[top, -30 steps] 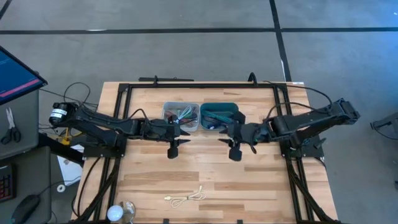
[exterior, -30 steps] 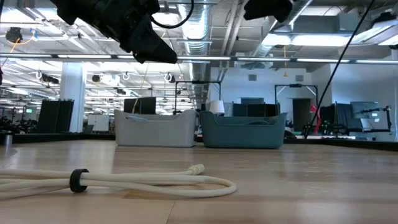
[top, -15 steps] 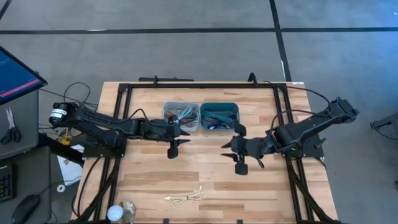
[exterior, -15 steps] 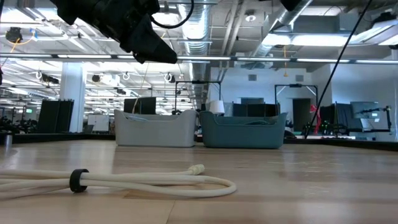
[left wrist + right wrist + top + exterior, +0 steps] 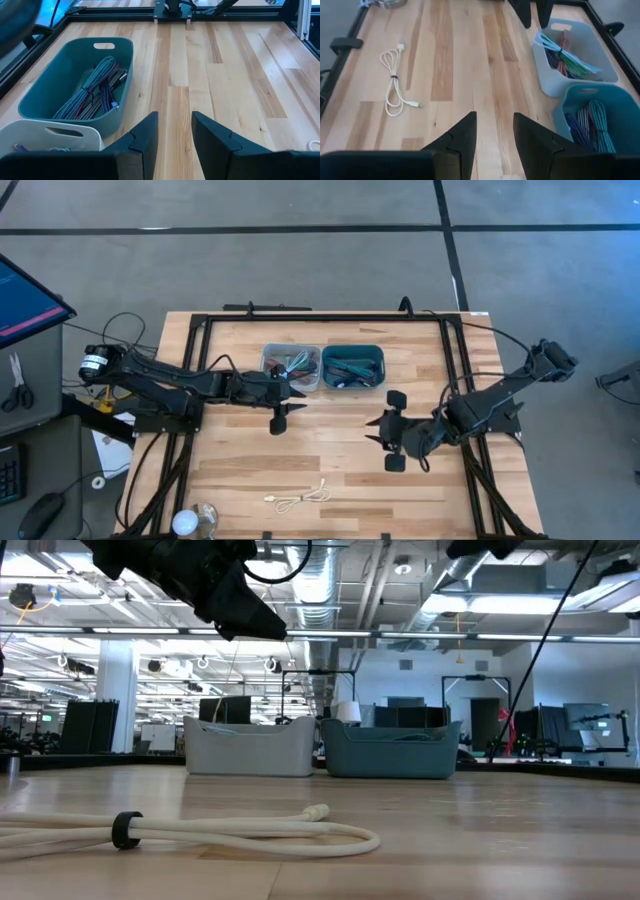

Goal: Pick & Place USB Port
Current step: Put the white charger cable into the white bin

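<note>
A cream-white USB cable (image 5: 300,498), coiled and tied with a dark band, lies flat on the wood near the table's near edge. It also shows as the cable (image 5: 190,830) in the low view and the cable (image 5: 395,82) in the right wrist view. My right gripper (image 5: 386,432) hangs open above bare table, to the right of the cable and farther from the near edge; its wrist view shows the gripper (image 5: 495,127) empty. My left gripper (image 5: 281,404) waits open just in front of the grey bin, empty in its own view (image 5: 174,125).
A pale grey bin (image 5: 291,366) and a teal bin (image 5: 352,366), both holding bundled cables, stand side by side at the table's far middle. Black frame rails (image 5: 190,380) run along the table's sides. A small round lamp-like object (image 5: 195,520) sits at the near-left corner.
My right gripper has drawn back from beside the teal bin toward the near edge and a little to the right, staying open. The left arm and the cable have kept still.
</note>
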